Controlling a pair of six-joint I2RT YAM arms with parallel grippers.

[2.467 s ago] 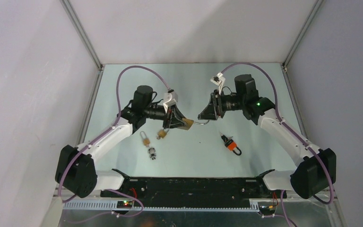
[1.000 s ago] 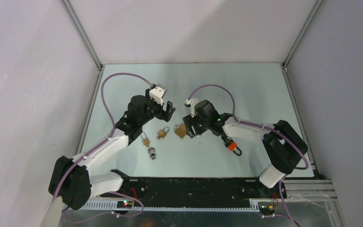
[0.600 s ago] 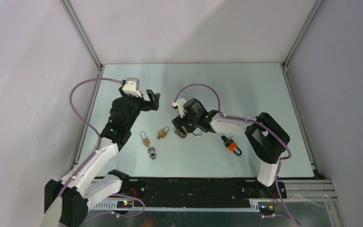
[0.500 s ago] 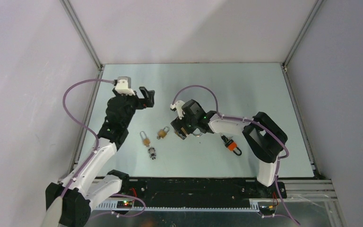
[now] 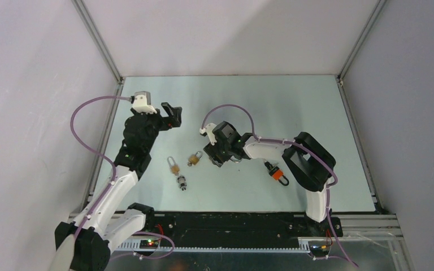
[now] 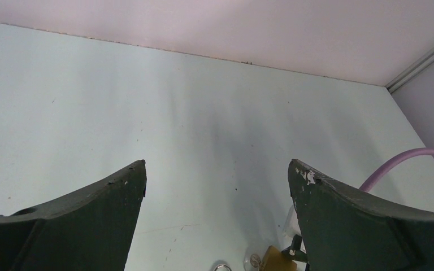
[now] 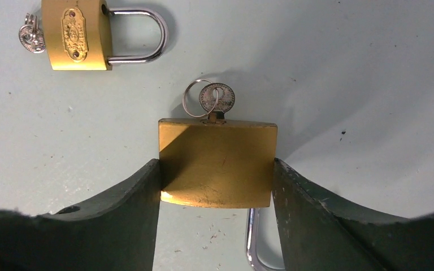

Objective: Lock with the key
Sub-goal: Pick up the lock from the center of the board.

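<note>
The brass padlock (image 7: 217, 152) lies flat on the table (image 7: 344, 68). Its long axis runs away from the right wrist, with the key (image 7: 216, 99) in the far end and the steel shackle (image 7: 251, 243) pointing back. The body is plain and a little scratched. The right gripper (image 7: 216, 166) is clamped on its two sides. The left gripper (image 6: 217, 165) stands wide apart.

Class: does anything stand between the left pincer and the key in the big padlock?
Nothing visible. Only bare table lies between the open left pincer and the key; the right pincer grips the padlock body behind it.
</note>
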